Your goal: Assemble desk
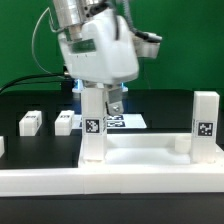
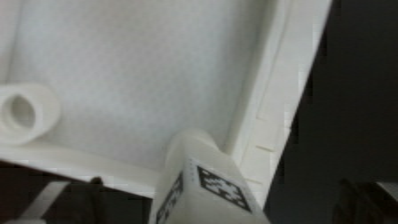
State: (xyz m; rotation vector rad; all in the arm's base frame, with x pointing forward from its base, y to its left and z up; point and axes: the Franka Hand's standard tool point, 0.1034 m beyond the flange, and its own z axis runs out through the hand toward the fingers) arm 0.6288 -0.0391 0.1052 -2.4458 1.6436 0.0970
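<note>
**Robot Arm Hanging Over Desk Leg, Jaws Released**

A long white rail is lying along the near edge of the black tabletop, and the white desk panel is sitting just behind it. Two square legs are standing upright at the panel's corners. The left leg is rising on the exterior view's left and the right leg on the exterior view's right, each showing a black-and-white tag. The arm is hanging directly over the left leg. Its jaws are standing spread on either side of the leg's top and are grasping nothing.

The wrist view is looking down past that same tagged leg into the panel's rimmed interior, where a round socket is showing.

Farther back, two loose legs are lying side by side, not touching, toward the exterior view's left side of the tabletop. The marker board is lying flat behind the left leg, toward the far edge. A green backdrop is closing off the scene.
</note>
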